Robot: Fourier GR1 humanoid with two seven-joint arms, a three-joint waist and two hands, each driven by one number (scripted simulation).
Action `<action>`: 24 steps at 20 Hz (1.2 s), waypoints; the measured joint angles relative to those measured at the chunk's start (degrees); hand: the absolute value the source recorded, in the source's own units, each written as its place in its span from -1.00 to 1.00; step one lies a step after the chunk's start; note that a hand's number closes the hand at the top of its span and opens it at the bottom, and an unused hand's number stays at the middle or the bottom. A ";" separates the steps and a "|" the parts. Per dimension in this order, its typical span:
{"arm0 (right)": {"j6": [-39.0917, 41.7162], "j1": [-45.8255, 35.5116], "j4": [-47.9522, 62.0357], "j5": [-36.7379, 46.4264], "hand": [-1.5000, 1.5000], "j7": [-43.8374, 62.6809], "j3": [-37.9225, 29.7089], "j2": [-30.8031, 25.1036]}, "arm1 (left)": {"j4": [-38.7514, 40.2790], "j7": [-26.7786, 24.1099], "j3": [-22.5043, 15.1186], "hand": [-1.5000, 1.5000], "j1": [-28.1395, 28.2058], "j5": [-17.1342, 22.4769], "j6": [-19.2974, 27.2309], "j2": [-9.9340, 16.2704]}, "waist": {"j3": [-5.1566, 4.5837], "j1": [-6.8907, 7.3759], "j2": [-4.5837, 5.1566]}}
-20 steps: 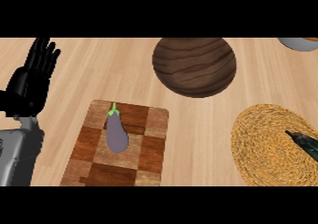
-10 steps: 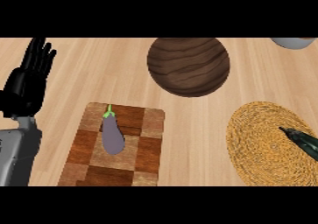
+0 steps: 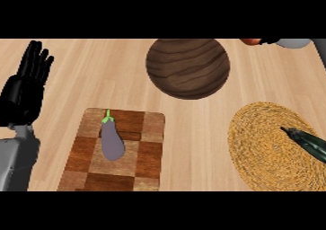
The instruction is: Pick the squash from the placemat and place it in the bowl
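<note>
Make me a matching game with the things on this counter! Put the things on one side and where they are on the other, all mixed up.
Things:
1. eggplant
2. squash
3. bowl
4. left hand

Places:
A. on the round woven placemat, at the right edge
B. open at the left edge, fingers up
C. on the checkered wooden cutting board
D. on the bare counter, near the top middle

Pairs: 1-C, 2-A, 3-D, 4-B
</note>
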 measured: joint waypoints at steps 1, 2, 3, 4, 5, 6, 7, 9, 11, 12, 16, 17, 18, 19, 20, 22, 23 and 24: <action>-0.48 0.13 0.80 0.39 1.00 -0.47 0.62 0.96 | -0.06 0.28 0.31 0.00 -0.08 0.12 -0.07 0.35 | -0.01 -0.17 0.01; -1.09 0.31 1.52 0.84 1.00 -0.80 1.25 2.15 | -0.19 0.45 0.76 0.00 0.04 0.43 -0.36 0.80 | 0.00 -0.36 -0.02; -2.13 0.49 2.24 1.32 1.00 -1.04 1.82 3.63 | -0.36 0.33 0.98 0.00 0.26 0.64 -0.50 0.88 | 0.00 -0.46 -0.02; -2.52 -0.01 3.14 1.72 1.00 -1.02 2.23 4.78 | -0.02 0.74 1.32 0.00 -0.33 0.74 -0.55 1.30 | 0.01 -0.62 0.01; -3.01 -0.13 3.82 2.08 1.00 -1.18 2.60 5.96 | 0.21 0.54 1.50 0.00 -0.25 0.59 -0.39 1.34 | 0.01 -0.94 -0.07; -4.44 0.04 4.68 2.58 1.00 -1.29 2.89 7.28 | 0.16 0.23 1.43 0.00 0.16 0.40 -0.35 1.21 | 0.00 -1.01 -0.07; -5.86 0.20 5.49 3.37 1.00 -1.63 3.38 8.24 | 0.47 0.12 1.68 0.00 0.16 0.53 -0.61 1.45 | 0.00 -1.11 -0.05; -8.99 0.55 6.95 4.76 1.00 -1.42 4.12 10.64 | 0.12 -0.30 1.36 0.00 1.04 0.20 -0.27 0.82 | 0.01 -1.21 -0.06; -11.04 0.61 8.84 6.04 1.00 -0.45 4.76 12.56 | 0.40 -0.32 1.25 0.00 0.65 -0.04 -0.24 0.80 | 0.00 -1.42 -0.08; -11.80 0.44 10.09 6.31 1.00 0.56 4.62 13.08 | -0.13 -0.25 0.99 0.00 0.89 -0.09 -0.22 0.57 | 0.00 -1.28 -0.05; -13.33 0.84 14.43 6.06 -1.00 3.61 3.37 15.64 | 0.04 -0.37 1.43 0.00 0.70 0.03 -0.64 1.12 | 0.01 -1.13 0.13; -13.39 1.13 15.35 5.58 -1.00 3.86 2.75 16.18 | -0.01 -0.28 1.67 0.00 0.38 0.29 -0.88 1.41 | 0.01 -0.92 0.25; -13.59 1.55 16.05 5.07 -1.00 3.85 2.14 16.98 | -0.01 -0.20 1.56 0.00 0.16 0.17 -0.64 1.20 | 0.02 -0.87 0.31; -13.31 1.53 16.74 4.31 -1.00 4.41 1.30 17.89 | -0.14 -0.46 1.55 0.00 0.46 0.15 -0.66 1.10 | 0.03 -0.80 0.30; -13.10 2.04 17.29 3.48 -1.00 3.95 0.41 18.18 | -0.40 -0.46 1.45 0.00 0.51 0.03 -0.60 1.07 | 0.04 -0.71 0.35; -12.10 2.57 18.05 1.56 -1.00 2.98 -1.59 18.67 | -0.20 -0.48 1.25 0.00 0.16 -0.20 -0.31 0.74 | 0.06 -0.84 0.41; -12.17 2.77 18.21 0.37 -1.00 2.55 -2.84 18.87 | -0.15 -0.32 1.30 0.00 0.08 -0.02 -0.36 0.67 | 0.07 -0.78 0.46; -12.11 2.99 18.25 -0.79 -1.00 1.88 -4.06 18.73 | -0.05 -0.69 1.15 0.00 0.25 -0.30 -0.14 0.41 | 0.07 -0.86 0.46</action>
